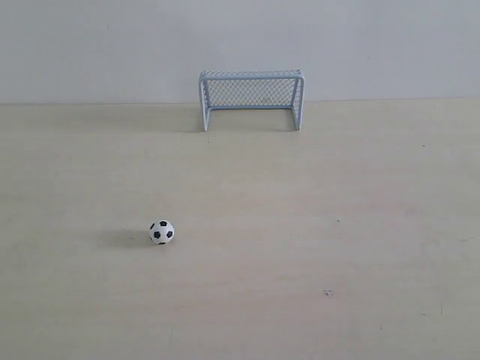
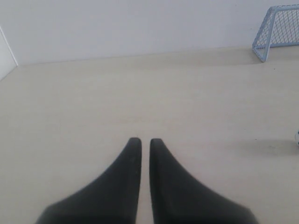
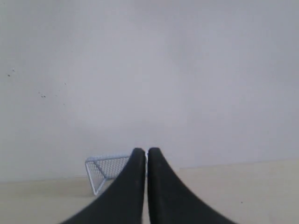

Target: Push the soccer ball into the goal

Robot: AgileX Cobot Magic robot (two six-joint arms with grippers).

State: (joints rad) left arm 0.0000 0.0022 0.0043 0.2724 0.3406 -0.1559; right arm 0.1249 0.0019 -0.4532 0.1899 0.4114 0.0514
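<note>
Where the pale wood-grain table meets the plain white wall, the light blue-grey goal stands upright at the far edge. Its open mouth faces the exterior camera, with mesh netting behind the rectangular frame.

Left gripper: black jaws drawn together with only a thin slit between the tips, holding nothing, over bare table. The goal is visible in its wrist view.

Right gripper: jaws likewise closed and empty, aimed at the wall, with the goal partly hidden behind them.

Soccer ball: white with black patches, resting free on the table. It is well apart from the goal, nearer the exterior camera and left of the goal's mouth.
</note>
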